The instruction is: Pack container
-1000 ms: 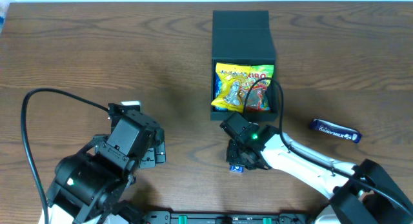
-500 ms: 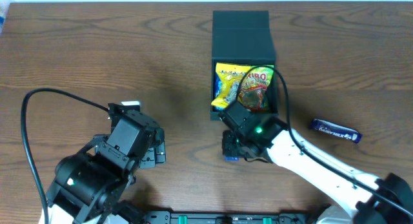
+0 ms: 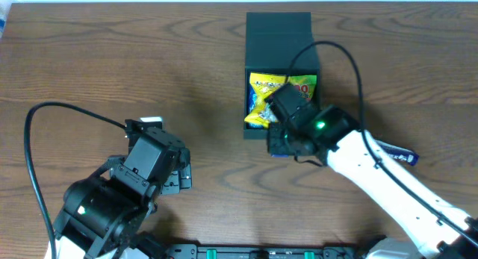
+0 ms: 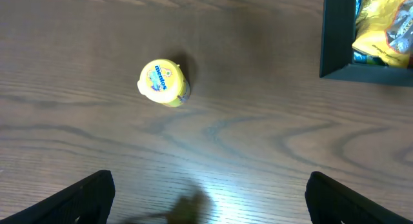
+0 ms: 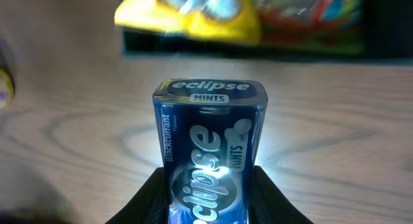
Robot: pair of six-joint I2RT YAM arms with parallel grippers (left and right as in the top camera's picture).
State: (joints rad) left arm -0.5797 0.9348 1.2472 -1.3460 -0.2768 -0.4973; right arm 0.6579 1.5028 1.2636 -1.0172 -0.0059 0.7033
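One change over the last second: the right gripper [image 3: 287, 136] has carried the dark blue rectangular Eclipse mints tin [image 5: 210, 153] across the brown wooden table [image 3: 112, 57], from well short of the container up to its near rim. The matte dark teal-black rectangular container [image 3: 278, 35] sits mid-table, mouth open and flap lid folded back on the far side. The right fingers are pinched on the tin's two sides, with the tin upright between them; the wrist view shows the container's edge just ahead of it. Meaning for the task, as a judgement: the tin is in transit and nearly over the opening, so lowering in and letting go is likely next. It is not yet inside.

The left gripper [image 4: 206, 198] is unchanged, fingers spread wide and holding nothing, well to the left of the container.

Counts:
- 1 container.
- 1 mints tin, held.
- 1 round yellow Mentos tub [image 4: 163, 83], on the table left of the container.
- 1 blue chocolate bar wrapper [image 3: 399, 156], right of the container, partly hidden by the right arm.
- Yellow crinkly gummy packets [image 3: 260, 98] inside the container: looks like 2, and the arm covers part of them.
- 2 arms.
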